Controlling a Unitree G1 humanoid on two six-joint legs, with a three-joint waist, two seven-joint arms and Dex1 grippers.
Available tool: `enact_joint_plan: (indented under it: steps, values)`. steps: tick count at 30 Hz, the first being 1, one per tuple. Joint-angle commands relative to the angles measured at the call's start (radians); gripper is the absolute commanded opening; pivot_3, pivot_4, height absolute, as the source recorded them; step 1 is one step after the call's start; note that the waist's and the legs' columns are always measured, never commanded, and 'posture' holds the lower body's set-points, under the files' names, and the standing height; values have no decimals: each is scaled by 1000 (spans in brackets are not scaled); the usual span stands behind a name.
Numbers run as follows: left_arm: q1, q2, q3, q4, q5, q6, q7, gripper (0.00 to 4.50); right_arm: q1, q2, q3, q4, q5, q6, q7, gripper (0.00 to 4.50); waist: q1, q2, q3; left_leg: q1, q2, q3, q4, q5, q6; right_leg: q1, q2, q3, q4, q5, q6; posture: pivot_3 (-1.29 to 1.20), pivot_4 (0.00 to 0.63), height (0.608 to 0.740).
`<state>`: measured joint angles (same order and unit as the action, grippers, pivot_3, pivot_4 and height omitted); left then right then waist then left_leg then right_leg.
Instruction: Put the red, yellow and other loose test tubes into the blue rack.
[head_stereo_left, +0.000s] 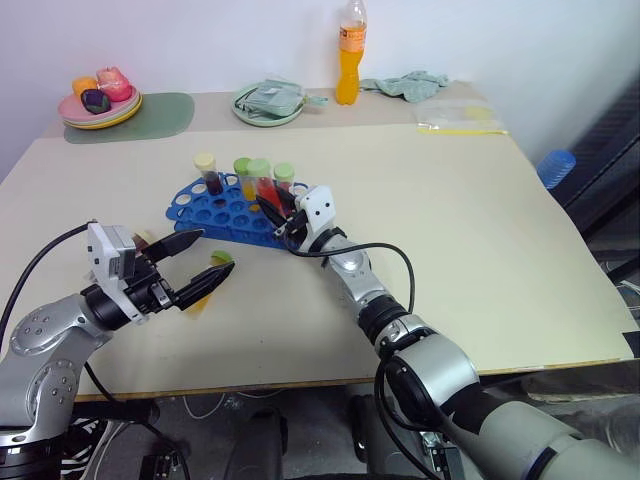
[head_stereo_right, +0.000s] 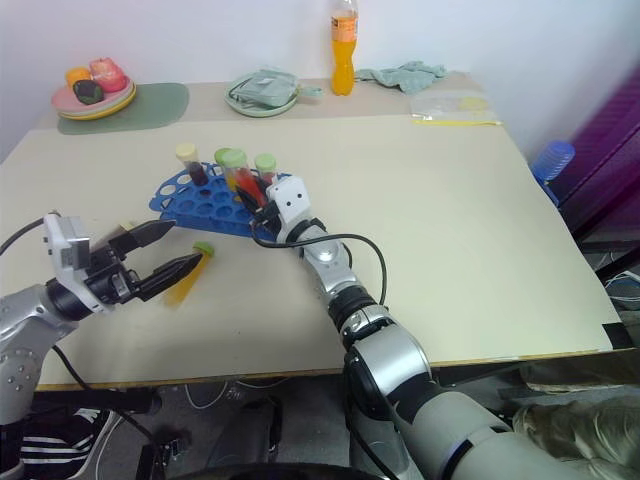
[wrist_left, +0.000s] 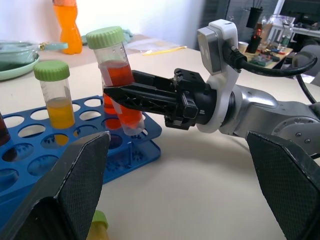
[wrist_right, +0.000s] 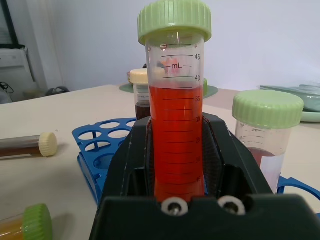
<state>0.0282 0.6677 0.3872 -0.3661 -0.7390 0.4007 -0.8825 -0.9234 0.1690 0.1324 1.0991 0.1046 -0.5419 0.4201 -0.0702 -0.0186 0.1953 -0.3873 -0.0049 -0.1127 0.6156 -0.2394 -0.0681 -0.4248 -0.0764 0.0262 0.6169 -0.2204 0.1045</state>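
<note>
Over the blue rack (head_stereo_left: 225, 210)'s near edge | right gripper (wrist_left: 125, 95) clamps the red tube (wrist_right: 172, 125) upright, base at a hole, ready to seat | left gripper (head_stereo_left: 200, 265) gapes wide above the yellow tube (head_stereo_right: 190, 275) lying on the table (head_stereo_left: 450, 250); likely next pick

A wide beige desk (head_stereo_left: 480, 250) stands against a plain white wall (head_stereo_left: 200, 40), lit evenly. Along its far edge sit a stack of plates (head_stereo_left: 100, 110) with small toys on a green mat (head_stereo_left: 160, 115), a pale green plate (head_stereo_left: 268, 105), an orange drink bottle (head_stereo_left: 349, 55), a crumpled green cloth (head_stereo_left: 410, 84) and a clear bag (head_stereo_left: 458, 118). Beyond the desk's right edge a blue bottle cap (head_stereo_left: 556, 168) shows against dark clutter.
</note>
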Motion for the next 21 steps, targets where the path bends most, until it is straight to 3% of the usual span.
enact_joint_plan:
  steps: [1,16,21]
  values:
    - [-8,0,8,-36,-6,-13,9,4500,85,126,4,-61,12,-19,25,794,0,0,0,0,0,0,0,0,0,0,0,0,0,0,0,0,150,740]
    - [-23,8,3,-43,-14,-2,28,4500,85,112,20,-43,-15,-9,-4,794,0,0,0,0,0,0,0,0,0,0,0,0,0,1,1,0,150,740]
    - [-23,1,-2,-43,-13,-5,32,4500,110,67,32,-203,13,31,49,794,0,0,0,0,0,0,0,0,0,0,0,0,0,1,1,0,150,740]
